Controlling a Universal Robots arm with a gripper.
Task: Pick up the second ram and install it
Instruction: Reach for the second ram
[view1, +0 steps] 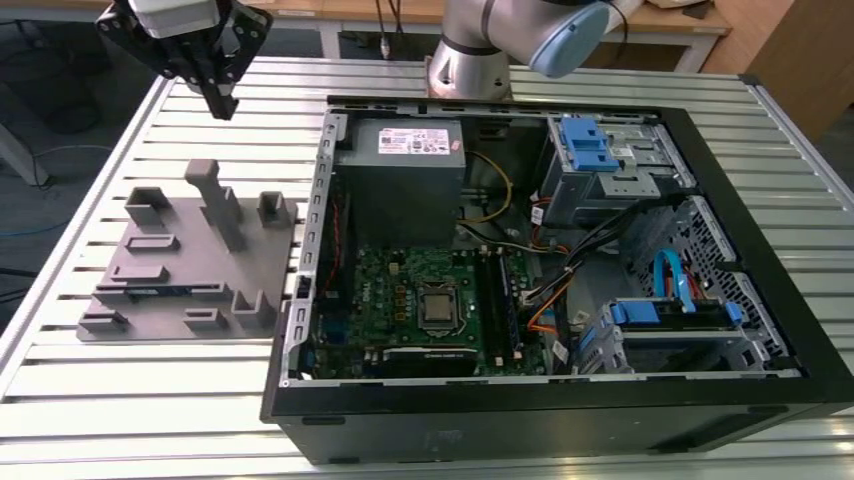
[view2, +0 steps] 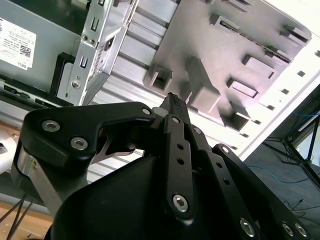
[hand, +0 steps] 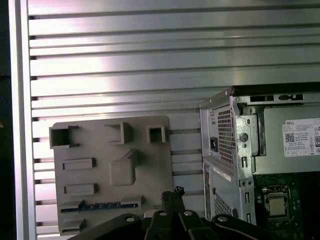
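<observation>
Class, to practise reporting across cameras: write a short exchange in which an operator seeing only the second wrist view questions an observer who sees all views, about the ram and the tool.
Operator: Where is the ram?
Observer: In the first wrist view the second ram lies in a long slot of the grey holder.
Operator: Has the tool got anything?
Observer: In the exterior view the tool hangs shut and empty above the table, apart from the holder.
</observation>
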